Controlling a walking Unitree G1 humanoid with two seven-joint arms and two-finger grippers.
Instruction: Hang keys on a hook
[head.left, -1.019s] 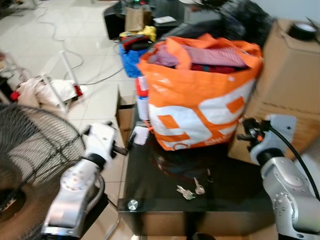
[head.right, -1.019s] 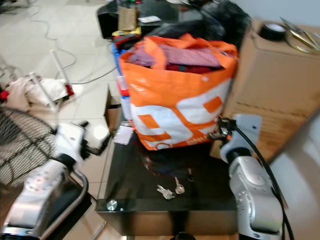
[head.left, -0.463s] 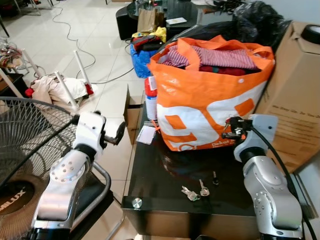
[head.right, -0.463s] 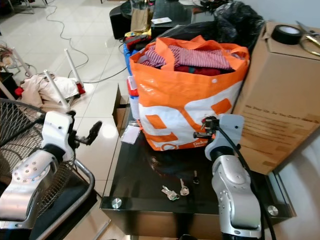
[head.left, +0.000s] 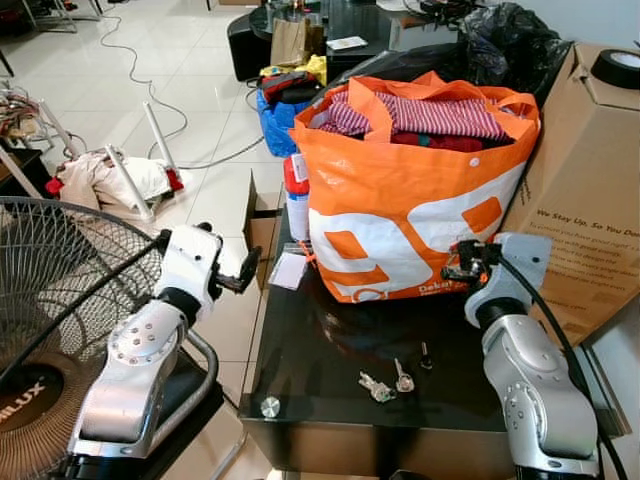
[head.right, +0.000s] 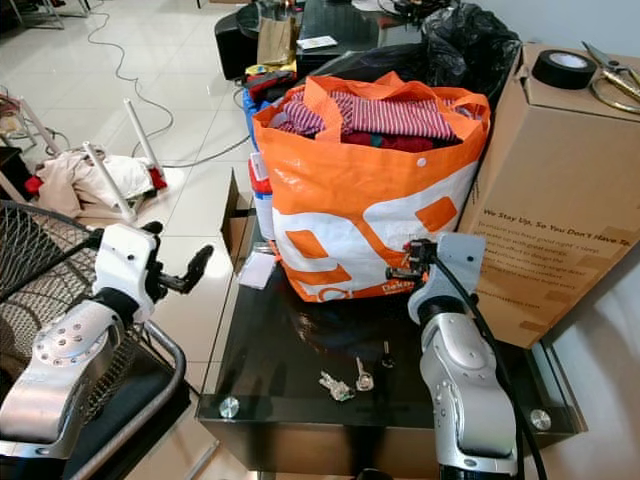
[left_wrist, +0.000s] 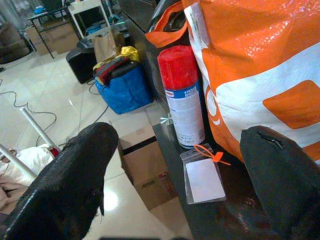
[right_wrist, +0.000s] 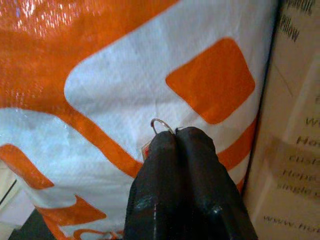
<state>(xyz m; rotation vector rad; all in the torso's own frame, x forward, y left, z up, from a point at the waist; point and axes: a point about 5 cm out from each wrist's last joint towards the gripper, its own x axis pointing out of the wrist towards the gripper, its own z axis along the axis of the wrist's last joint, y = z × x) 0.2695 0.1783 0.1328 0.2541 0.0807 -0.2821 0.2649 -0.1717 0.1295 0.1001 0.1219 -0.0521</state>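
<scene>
A bunch of keys (head.left: 376, 386) and a single key (head.left: 403, 379) lie on the black glass table (head.left: 330, 400) near its front edge, with a small dark piece (head.left: 425, 355) just behind them. My right gripper (head.left: 453, 268) is raised over the table's right side, against the orange bag (head.left: 410, 200). It is shut, and a small metal ring (right_wrist: 161, 124) pokes out between its fingers (right_wrist: 192, 165). My left gripper (head.left: 243, 272) hangs open left of the table, and its two fingers (left_wrist: 70, 180) stand wide apart facing a red-capped spray can (left_wrist: 182, 100).
The orange bag full of clothes takes up the table's back half. A cardboard box (head.left: 590, 190) with a tape roll (head.right: 564, 68) stands to the right. A floor fan (head.left: 60, 300) is close on the left. A clear card holder (left_wrist: 202, 177) lies on the table's left corner. Cables and bags litter the floor behind.
The camera has shifted and the picture has sharpened. Both arms keep nearly the same pose. The keys have stayed on the table.
</scene>
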